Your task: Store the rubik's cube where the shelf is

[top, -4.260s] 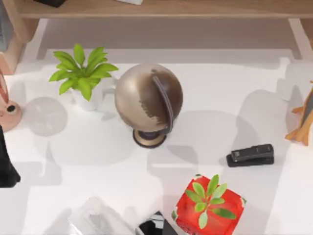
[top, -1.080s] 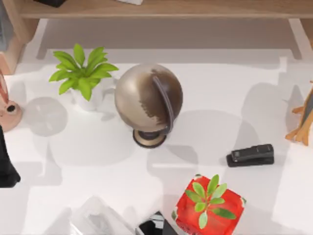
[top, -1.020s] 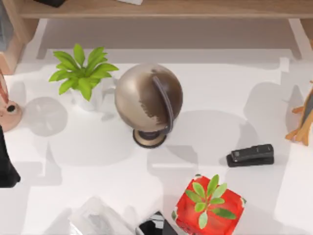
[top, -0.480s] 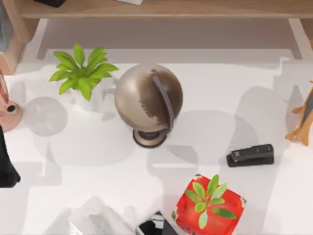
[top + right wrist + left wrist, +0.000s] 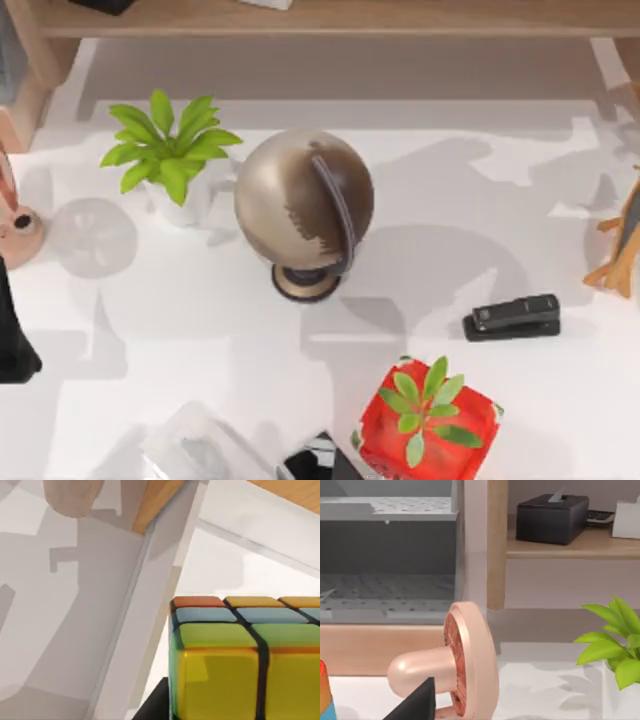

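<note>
Going from the left of the table (image 5: 470, 200), the potted plant (image 5: 170, 150), the globe (image 5: 305, 210), the red box (image 5: 428, 420) with its green sprig and the black stapler are lying just as they were a moment ago; what is changing is the shade on the right of the table, which is stretching up toward the shelf (image 5: 330, 18) at the far edge, so I judge that the right arm is travelling that way overhead; in the right wrist view the rubik's cube (image 5: 245, 660) is sitting close under the camera, clear of the table, with a wooden support passing beside it; a dark pincer part is touching its lower edge, so the cube is probably being carried, yet whether the right pincer is closed on it I cannot tell; the cube is not yet on the shelf; the left wrist view is facing a pink desk fan (image 5: 455, 667) and a black box (image 5: 551, 516) on the shelf board; the left pincer's state I cannot tell; no readable writing or brand is showing anywhere.
</note>
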